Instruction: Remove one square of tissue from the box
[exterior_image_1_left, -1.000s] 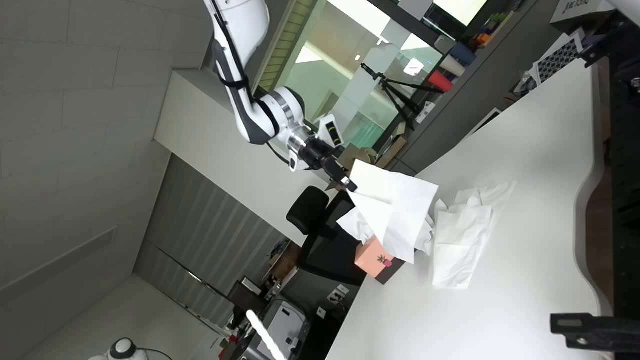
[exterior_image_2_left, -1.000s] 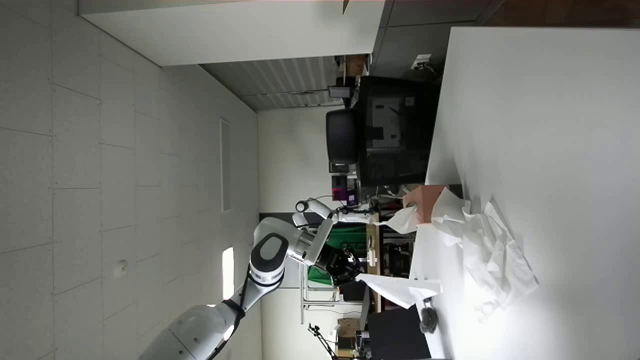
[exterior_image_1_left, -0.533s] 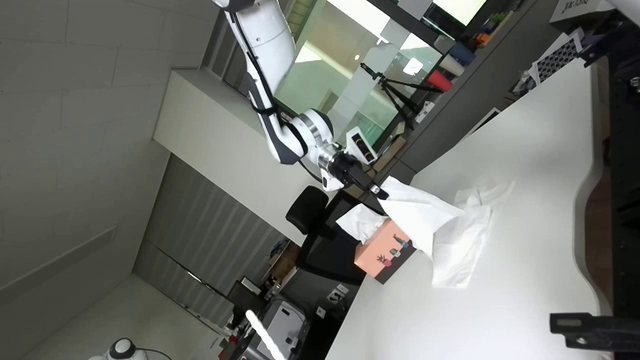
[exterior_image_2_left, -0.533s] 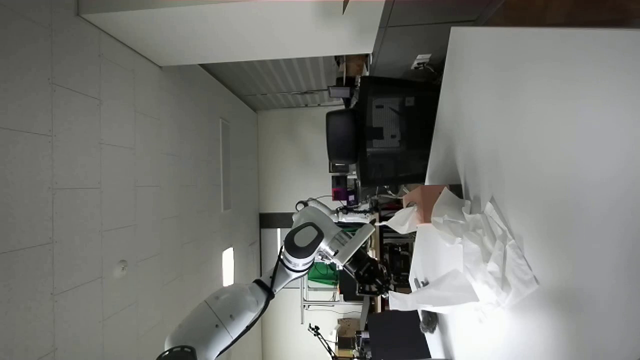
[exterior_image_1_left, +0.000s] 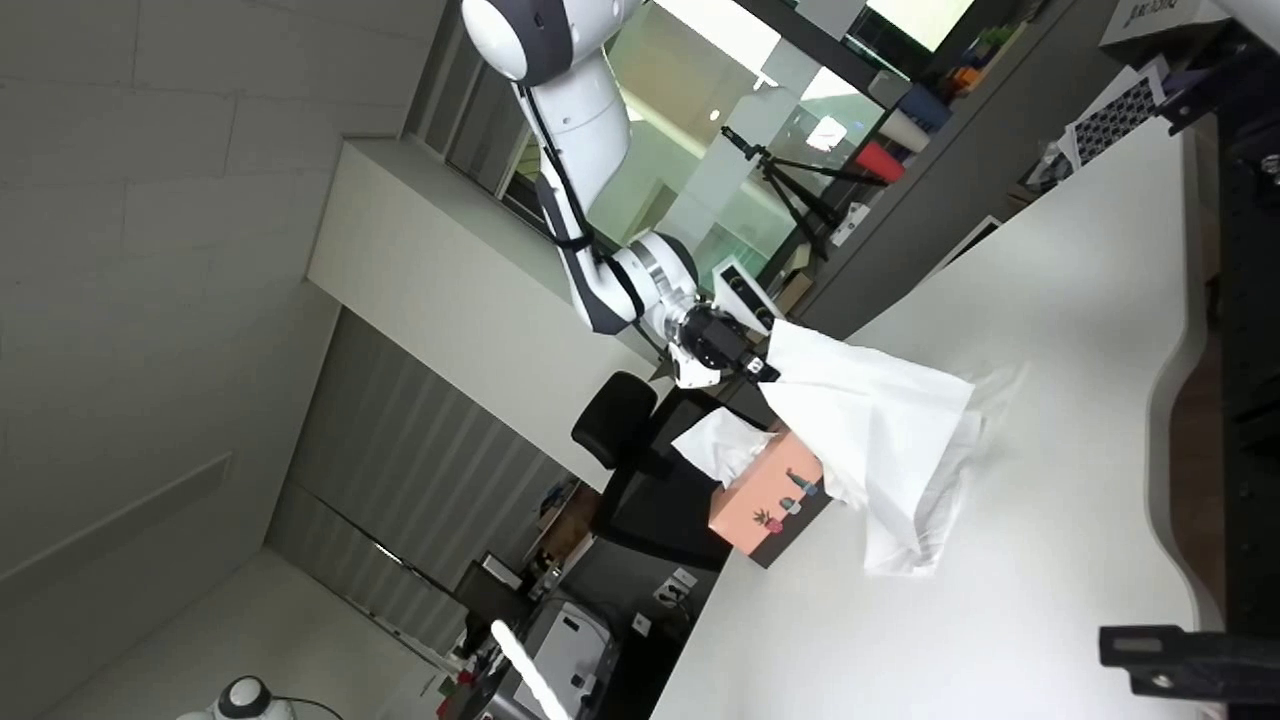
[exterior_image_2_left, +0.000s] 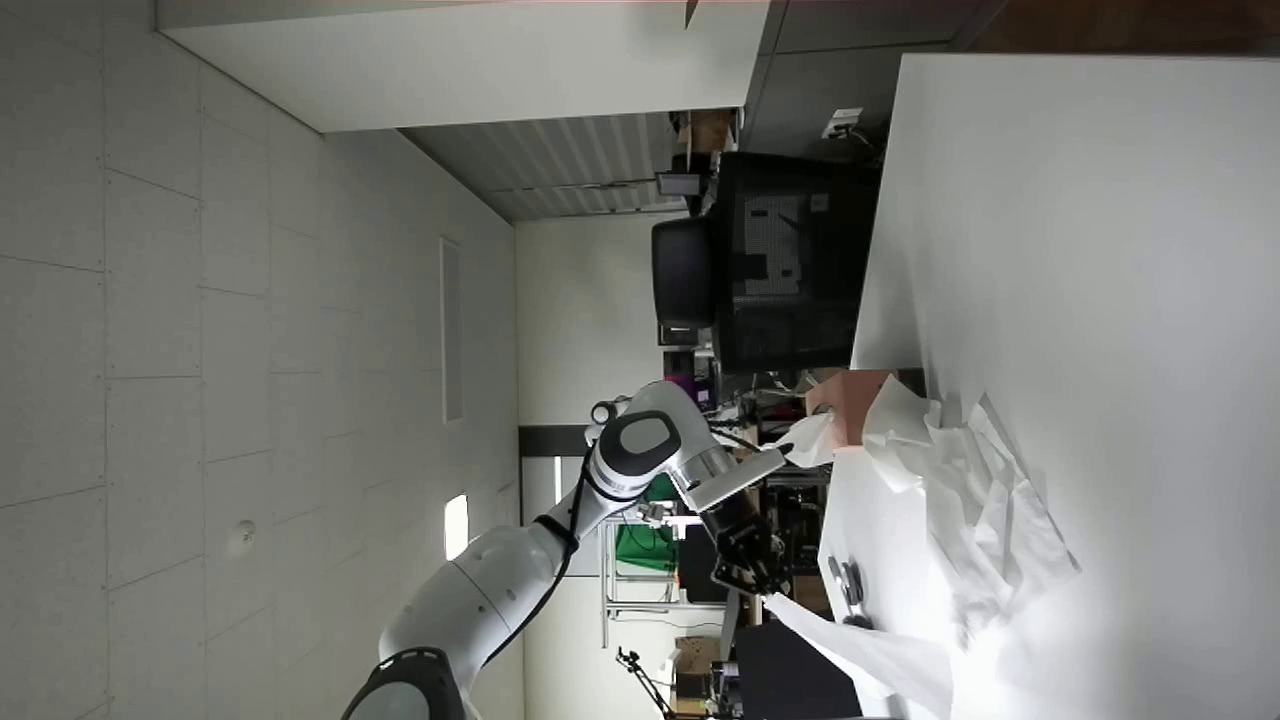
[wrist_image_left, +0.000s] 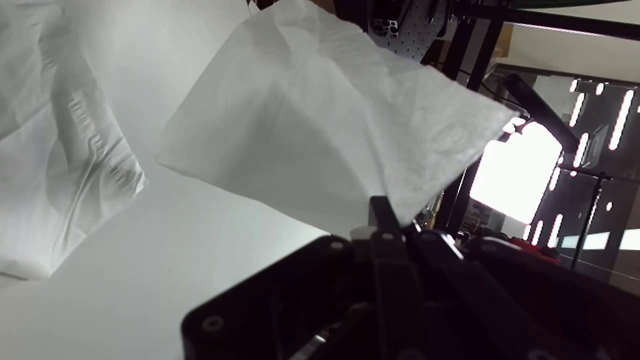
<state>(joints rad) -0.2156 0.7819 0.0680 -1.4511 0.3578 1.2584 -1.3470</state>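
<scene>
My gripper (exterior_image_1_left: 765, 372) is shut on one corner of a square of tissue (exterior_image_1_left: 865, 410). The thin white sheet hangs spread out from the fingertips above the table. In the other views, the gripper (exterior_image_2_left: 768, 592) and the held tissue (exterior_image_2_left: 880, 655) also show. In the wrist view the tissue (wrist_image_left: 310, 125) fans out from the fingers (wrist_image_left: 392, 215). The pink-salmon box (exterior_image_1_left: 765, 500) with cactus markings stands at the table edge, apart from the gripper. It also shows in an exterior view (exterior_image_2_left: 850, 400). Another white tissue (exterior_image_1_left: 722, 445) sticks out of its opening. The held sheet partly covers the box's side.
Loose crumpled white tissues (exterior_image_2_left: 990, 510) lie on the white table (exterior_image_2_left: 1080, 250) beside the box; they also show in the wrist view (wrist_image_left: 60, 150). A black chair (exterior_image_2_left: 790, 260) stands at the table's edge. A dark grey object (exterior_image_2_left: 848, 580) lies near the edge.
My gripper has moved lower, toward the table and past the box, carrying the tissue. The sheet has swung away from the box's front, so more of the box shows.
</scene>
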